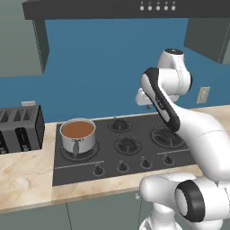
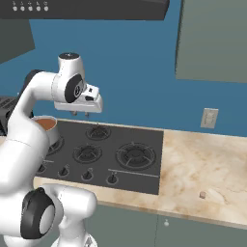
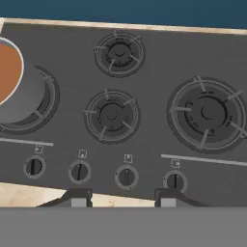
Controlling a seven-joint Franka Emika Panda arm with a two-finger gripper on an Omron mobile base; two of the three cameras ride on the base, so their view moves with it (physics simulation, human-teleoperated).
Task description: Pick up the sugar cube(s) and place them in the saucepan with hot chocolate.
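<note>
Left base view, saucepan: we are seeing the saucepan (image 1: 78,134) sitting on the stove's (image 1: 134,155) left burner, brown liquid inside, stubby handle pointing toward 6 o'clock.
Left base view, toaster: the black toaster (image 1: 20,128) is standing on the counter (image 1: 27,173) at 9 o'clock of the saucepan, near it but apart.
Left base view, arm: our white arm is rising from the lower right and reaching over the stove; the hand is hiding behind the forearm.
Right base view, gripper: we are holding the gripper (image 2: 80,114) above the back of the stove, at 3 o'clock of the saucepan (image 2: 47,126), fingers pointing down.
Right base view, sugar cube: a small pale cube (image 2: 203,195) is lying on the marble counter at 4 o'clock of the stove, well apart from the gripper.
Right base view, wall: a socket plate (image 2: 209,117) is sitting on the blue wall above the counter.
Hand view, fingers: our two fingertips (image 3: 79,198) are standing apart with nothing between them, hanging over the row of knobs (image 3: 126,177).
Hand view, saucepan: its rim is showing at 9 o'clock, on the left burner.
</note>
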